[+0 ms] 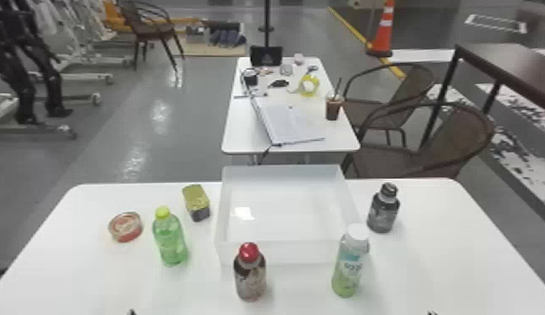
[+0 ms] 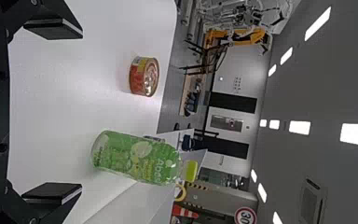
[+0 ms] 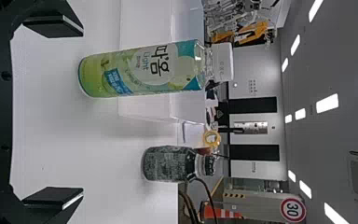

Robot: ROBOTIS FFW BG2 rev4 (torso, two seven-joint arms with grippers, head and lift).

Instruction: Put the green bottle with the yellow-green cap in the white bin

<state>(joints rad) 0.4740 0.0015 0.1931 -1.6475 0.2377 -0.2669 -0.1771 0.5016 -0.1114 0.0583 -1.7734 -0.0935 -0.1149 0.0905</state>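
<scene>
"How do you stand on the left?"

"My left gripper (image 2: 78, 111) has its fingers wide apart, nothing between them, its tip at the head view's bottom edge, left of centre."

"And the bottle from there?"

"Ahead and slightly to my right: the green bottle (image 1: 171, 243) stands in the head view's lower left, long axis upright, so I'd go in level, one finger either side."

"Why not the other arm?"

"My right gripper (image 3: 78, 112), also spread, sits at bottom right, clearly farther. The white bin (image 1: 284, 252) is beside the bottle, towards the frame's middle."
</scene>
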